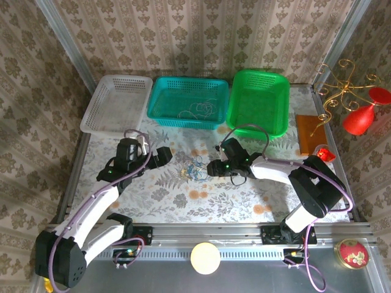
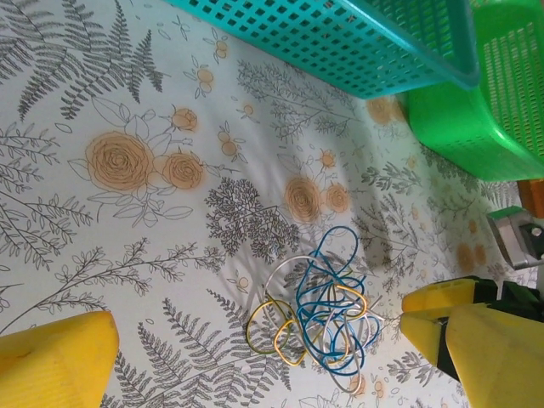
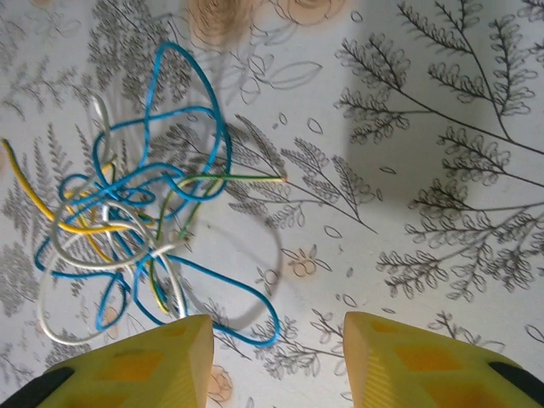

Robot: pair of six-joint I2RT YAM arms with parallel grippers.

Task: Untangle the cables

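On my left, the left end effector (image 1: 165,155) is raised well above the fern-printed bench (image 1: 183,204), its yellow fingers (image 2: 51,361) spread wide with nothing gripped. Just right of it, the cables (image 1: 194,168) lie on the cloth as one loose clump of blue, white and yellowish wires looped through each other, in front of the teal basket (image 1: 188,101). Further right, the right end effector (image 1: 214,168) points at the clump from the other side, jaws at a middling gap and clamping nothing. A blue loop reaches the tip of one finger (image 3: 183,357). The green basket (image 1: 258,101) stands behind it.
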